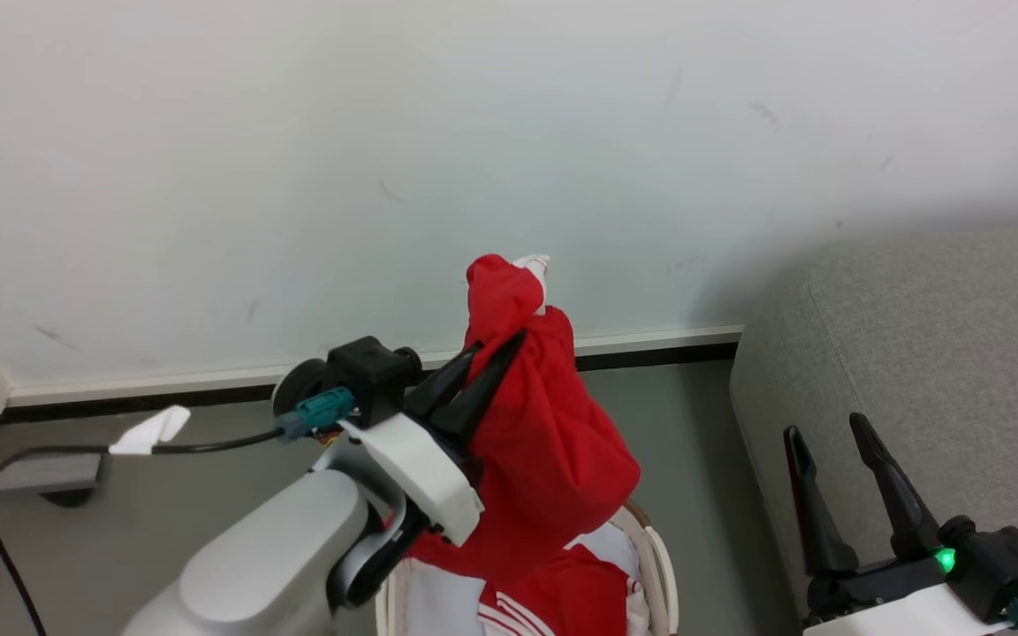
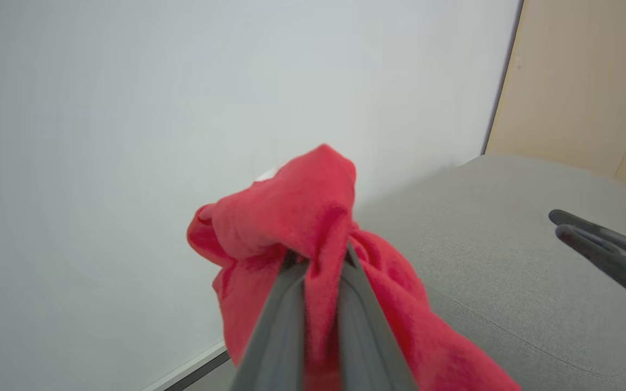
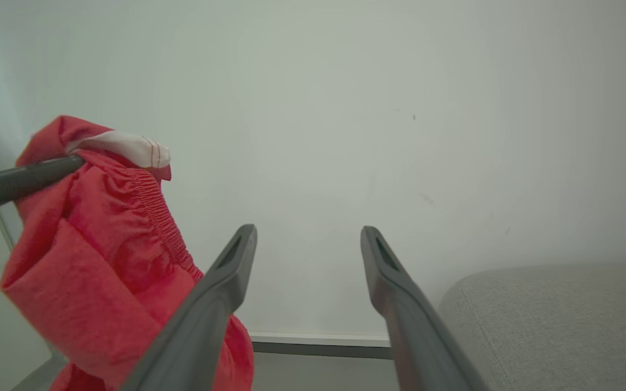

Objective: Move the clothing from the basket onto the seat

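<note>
1 red garment (image 1: 553, 442) clamped in L jaws (above basket (image 1: 661, 570)) | R jaws open

The grey floor (image 1: 686, 424) ends at a white skirting board (image 1: 650, 337) along its far edge. On the floor's right side stands the seat (image 1: 915, 353), a light grey sofa that reaches back to the wall. The basket (image 1: 661, 565) sits near it, with a strip of bare floor between them. On the left side a black cable (image 1: 3, 561) loops past a flat grey box (image 1: 36, 473) lying close to the skirting.
</note>
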Available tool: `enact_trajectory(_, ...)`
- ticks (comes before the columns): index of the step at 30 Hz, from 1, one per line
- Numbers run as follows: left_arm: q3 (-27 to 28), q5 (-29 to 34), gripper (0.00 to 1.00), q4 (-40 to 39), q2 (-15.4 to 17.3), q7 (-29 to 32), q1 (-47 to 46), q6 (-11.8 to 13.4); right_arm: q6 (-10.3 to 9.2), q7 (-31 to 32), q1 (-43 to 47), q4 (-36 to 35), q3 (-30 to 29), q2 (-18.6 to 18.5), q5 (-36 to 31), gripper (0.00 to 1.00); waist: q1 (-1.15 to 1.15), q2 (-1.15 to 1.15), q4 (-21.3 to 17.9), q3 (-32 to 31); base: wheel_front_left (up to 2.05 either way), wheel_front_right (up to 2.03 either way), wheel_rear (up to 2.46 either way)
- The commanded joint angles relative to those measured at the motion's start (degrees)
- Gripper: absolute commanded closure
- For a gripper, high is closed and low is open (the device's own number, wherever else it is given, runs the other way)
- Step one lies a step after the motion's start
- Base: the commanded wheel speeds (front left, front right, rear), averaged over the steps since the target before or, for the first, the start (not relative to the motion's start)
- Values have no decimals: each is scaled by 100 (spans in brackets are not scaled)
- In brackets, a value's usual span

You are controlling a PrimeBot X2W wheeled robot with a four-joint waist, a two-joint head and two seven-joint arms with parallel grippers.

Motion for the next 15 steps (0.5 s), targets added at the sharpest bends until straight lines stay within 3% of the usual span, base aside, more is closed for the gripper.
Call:
enact_trajectory(1,62,22,100,-96,51,-4,-56,53,-12,5,66,4,38,-58,25,0,1,0,27,-34,0,0,0)
enact_trajectory(15,234,-144,100,-441,175,91,-109,253,-12,5,-10,-99,573,-164,221,0,1,0,89,-52,0,0,0)
